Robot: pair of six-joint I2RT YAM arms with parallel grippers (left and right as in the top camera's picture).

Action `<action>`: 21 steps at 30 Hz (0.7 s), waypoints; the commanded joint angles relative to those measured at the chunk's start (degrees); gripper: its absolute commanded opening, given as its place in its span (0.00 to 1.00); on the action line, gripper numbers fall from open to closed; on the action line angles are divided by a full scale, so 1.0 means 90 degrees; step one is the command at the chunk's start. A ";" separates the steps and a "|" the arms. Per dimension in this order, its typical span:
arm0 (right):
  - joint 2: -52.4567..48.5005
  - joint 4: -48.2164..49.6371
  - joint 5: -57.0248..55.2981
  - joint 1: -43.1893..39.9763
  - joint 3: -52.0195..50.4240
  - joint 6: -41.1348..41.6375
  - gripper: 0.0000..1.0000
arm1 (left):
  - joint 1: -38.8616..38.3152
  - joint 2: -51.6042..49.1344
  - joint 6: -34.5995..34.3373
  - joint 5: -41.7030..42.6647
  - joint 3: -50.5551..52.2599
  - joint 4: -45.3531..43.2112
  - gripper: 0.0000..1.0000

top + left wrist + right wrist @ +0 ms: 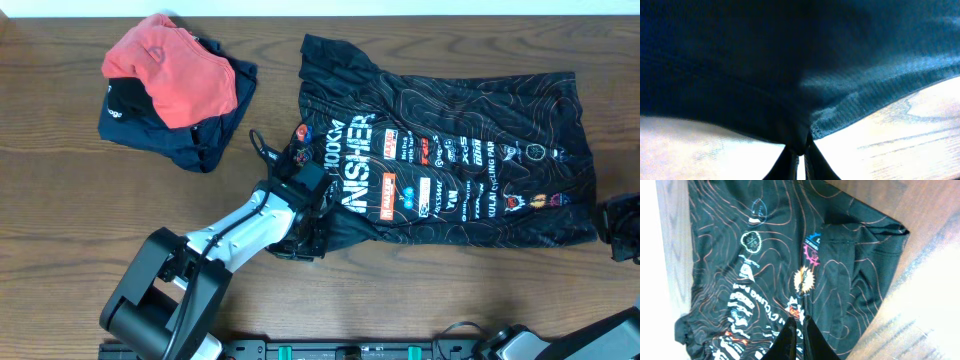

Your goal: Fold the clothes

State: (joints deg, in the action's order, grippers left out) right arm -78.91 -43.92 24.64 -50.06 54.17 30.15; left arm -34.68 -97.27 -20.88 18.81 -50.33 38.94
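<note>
Zero folds are in yet: you have the jersey (450, 140) spread open across the right half of the tabletop (400, 290), your left end effector (800, 149) clamped on its rumpled left edge, your right end effector (799, 327) drawn together over its right end, gripping nothing that shows.

1. Overhead: even, soft light from above. The bench (60, 200) has a mild sheen, the shadows are faint, and everything is sharp.
2. Left wrist: dim and blurred. The jersey (790, 60) fills the frame out of focus with a blue cast, and the wood below it is blown out white.
3. Right wrist: the print is crisp, glare washes out the wood at the left and lower right, and the right pincer (799, 325) is dark and soft.
</note>
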 commanded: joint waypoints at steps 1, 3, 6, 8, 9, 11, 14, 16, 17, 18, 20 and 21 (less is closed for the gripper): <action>0.0005 -0.0080 -0.0665 0.0131 0.0024 -0.0165 0.08 | -0.0002 0.0039 -0.0100 0.0291 -0.0032 0.0197 0.06; -0.0019 -0.0061 -0.0986 0.0189 -0.0056 -0.0153 0.10 | -0.0002 0.0138 -0.0097 0.0437 -0.0158 0.0410 0.06; -0.0148 0.0066 -0.1319 0.0233 -0.0265 -0.0017 0.15 | 0.0000 0.0401 -0.0095 0.0442 -0.0435 0.0792 0.06; -0.0313 0.0223 -0.1430 0.0231 -0.0461 -0.0015 0.18 | -0.0002 0.0658 -0.0095 0.0440 -0.0583 0.0911 0.06; -0.0452 0.0294 -0.1428 0.0231 -0.0566 -0.0015 0.20 | -0.0002 0.0814 -0.0095 0.0437 -0.0631 0.0925 0.06; -0.0707 0.0376 -0.1428 0.0231 -0.0675 0.0029 0.25 | 0.0000 0.1095 -0.0097 0.0437 -0.0682 0.0925 0.06; -0.1073 0.0656 -0.1406 0.0231 -0.0736 0.0027 0.34 | -0.0002 0.1447 -0.0097 0.0437 -0.0687 0.0933 0.06; -0.1280 0.0872 -0.1192 0.0231 -0.0736 0.0027 0.34 | -0.0002 0.1634 -0.0100 0.0437 -0.0687 0.0933 0.06; -0.1379 0.1008 -0.1013 0.0231 -0.0736 0.0024 0.34 | -0.0002 0.1732 -0.0097 0.0437 -0.0687 0.0933 0.06; -0.1455 0.1117 -0.0860 0.0231 -0.0736 0.0024 0.33 | -0.0002 0.1809 -0.0097 0.0437 -0.0687 0.0933 0.06; -0.1562 0.1302 -0.0675 0.0231 -0.0736 0.0024 0.32 | 0.0000 0.1940 -0.0097 0.0437 -0.0687 0.0935 0.06; -0.1574 0.1338 -0.0668 0.0231 -0.0736 0.0024 0.31 | 0.0000 0.1987 -0.0097 0.0437 -0.0687 0.0940 0.06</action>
State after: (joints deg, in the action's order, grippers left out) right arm -92.42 -32.42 15.90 -48.64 47.51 30.24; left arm -34.68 -81.01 -21.21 22.35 -55.81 47.00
